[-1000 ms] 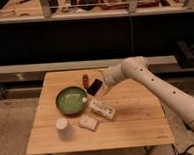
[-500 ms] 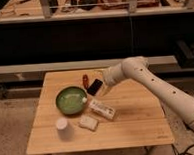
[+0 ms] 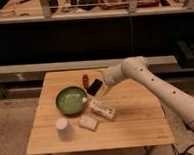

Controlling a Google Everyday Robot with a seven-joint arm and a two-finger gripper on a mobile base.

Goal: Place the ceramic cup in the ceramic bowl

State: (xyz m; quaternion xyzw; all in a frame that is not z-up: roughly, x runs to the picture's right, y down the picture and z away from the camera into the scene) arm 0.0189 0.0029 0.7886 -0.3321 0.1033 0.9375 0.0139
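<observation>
Cup (image 3: 61,124): seen on the table (image 3: 136,124), at 7 o'clock from the bowl (image 3: 67,101).
Gripper (image 3: 105,86): held at the bowl's 2 o'clock; open and empty.

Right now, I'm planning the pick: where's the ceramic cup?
Camera view: the ceramic cup stands left on the table, in front of the ceramic bowl; the gripper hangs right of that bowl.

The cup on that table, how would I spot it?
On the wooden table, find the green bowl left of centre. The cup stands just in front of it, toward the camera, well away from the end effector, which hangs over the table beyond the bowl's right side. It is a small white cylinder, unlike the flat whitish block to its right.
</observation>
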